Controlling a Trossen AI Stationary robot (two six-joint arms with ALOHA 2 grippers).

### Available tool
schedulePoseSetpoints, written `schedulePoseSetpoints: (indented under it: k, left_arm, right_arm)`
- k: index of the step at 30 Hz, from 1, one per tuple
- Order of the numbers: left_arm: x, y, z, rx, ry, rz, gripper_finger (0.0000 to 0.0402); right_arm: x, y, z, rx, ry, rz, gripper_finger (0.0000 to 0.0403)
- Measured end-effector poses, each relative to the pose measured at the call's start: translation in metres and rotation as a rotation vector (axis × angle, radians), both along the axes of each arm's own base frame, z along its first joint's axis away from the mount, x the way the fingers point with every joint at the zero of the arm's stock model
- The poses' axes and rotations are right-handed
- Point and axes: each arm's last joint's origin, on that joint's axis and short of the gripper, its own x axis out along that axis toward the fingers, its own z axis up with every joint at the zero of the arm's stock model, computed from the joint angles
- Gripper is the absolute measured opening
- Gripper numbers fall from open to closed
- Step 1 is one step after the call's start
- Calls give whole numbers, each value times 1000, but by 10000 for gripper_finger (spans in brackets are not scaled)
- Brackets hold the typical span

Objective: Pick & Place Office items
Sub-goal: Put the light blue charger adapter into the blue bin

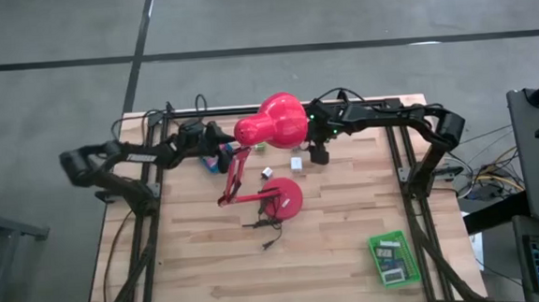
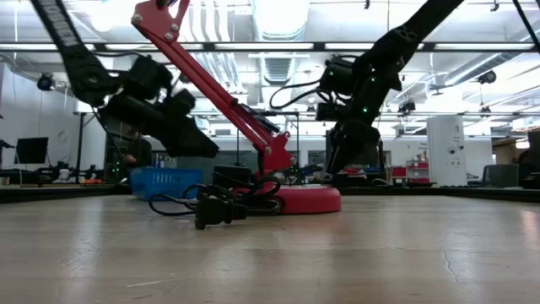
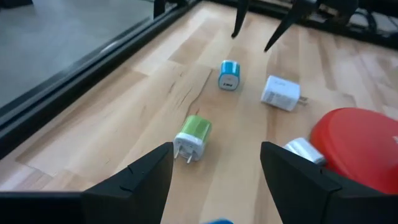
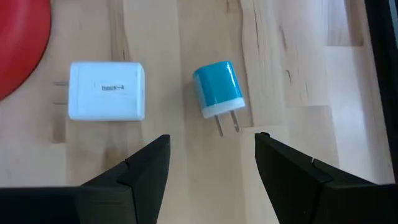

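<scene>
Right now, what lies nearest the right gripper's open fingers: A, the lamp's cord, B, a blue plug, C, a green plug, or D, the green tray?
B: in the right wrist view the blue plug lies on the table just ahead of the open right gripper, beside a white plug.

Glossy plastic teal charger (image 4: pixel 217 89) (smooth) on matt wooden table (image 4: pixel 298 56).

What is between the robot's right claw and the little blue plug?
Nothing. In the right wrist view the right gripper is open just above the blue plug, with only bare wooden table between them. The white plug lies beside it.
</scene>
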Motion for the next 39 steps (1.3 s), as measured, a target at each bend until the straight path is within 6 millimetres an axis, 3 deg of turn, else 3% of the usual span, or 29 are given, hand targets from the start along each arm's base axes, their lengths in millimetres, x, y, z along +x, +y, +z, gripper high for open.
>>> schedulePoseSetpoints:
  k: [9, 17, 26, 39]
  left_arm:
    - [16, 12, -10, -3, 39, -17, 245]
    - [16, 12, -6, 28, 9, -24, 245]
    - [16, 12, -6, 37, 11, -32, 245]
    - [16, 12, -5, 48, 5, -34, 245]
  right_arm:
    - [-4, -14, 6, 63, -67, 35, 229]
    - [11, -20, 11, 57, -50, 46, 262]
    - [33, -32, -2, 109, 102, 76, 304]
    - [47, -42, -26, 104, 177, 121, 306]
